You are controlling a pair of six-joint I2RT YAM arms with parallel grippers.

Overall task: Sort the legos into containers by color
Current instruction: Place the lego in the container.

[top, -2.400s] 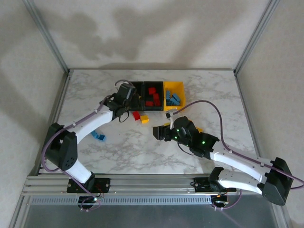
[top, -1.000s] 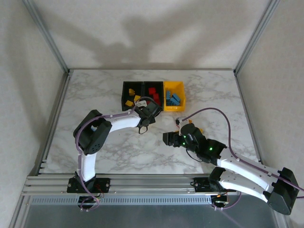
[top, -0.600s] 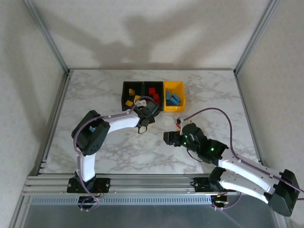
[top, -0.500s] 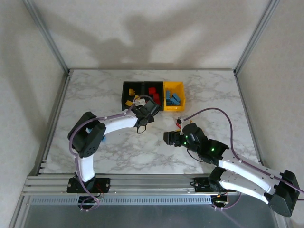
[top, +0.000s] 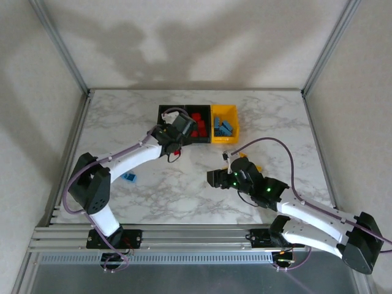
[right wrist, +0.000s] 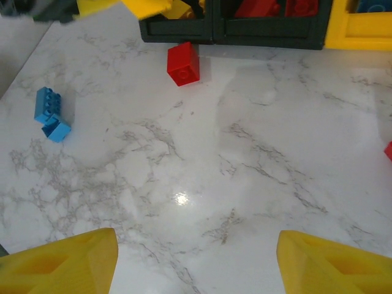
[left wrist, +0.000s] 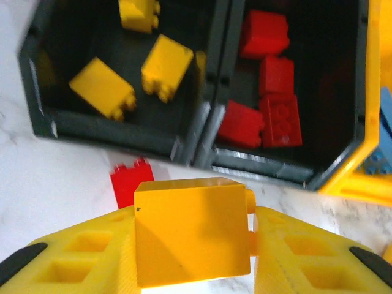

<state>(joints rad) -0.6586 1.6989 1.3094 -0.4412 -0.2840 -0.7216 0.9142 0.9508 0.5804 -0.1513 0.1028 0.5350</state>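
Observation:
My left gripper (left wrist: 193, 236) is shut on a yellow lego (left wrist: 191, 242), just in front of the containers. The left black bin (left wrist: 113, 125) holds three yellow legos (left wrist: 103, 87). Several red legos (left wrist: 280, 119) lie in the middle black bin (top: 197, 120), and blue legos (top: 224, 127) in the yellow bin (top: 232, 113). One red lego (right wrist: 183, 63) sits on the table before the left bin. Two blue legos (right wrist: 48, 113) lie apart at the left. My right gripper (right wrist: 196, 269) is open over bare table, holding nothing. In the top view the left gripper (top: 173, 142) is at the left bin's front.
The marble table (top: 269, 122) is fenced by metal rails (top: 73, 131). A yellow lego (top: 256, 167) peeks out beside my right arm, and a red sliver (right wrist: 389, 150) shows at the right wrist view's edge. The right arm's cable (top: 269, 144) arcs above the table.
My left gripper has moved left and back, from in front of the middle bin to the left bin's front, with the yellow lego in it. The right arm has hardly moved.

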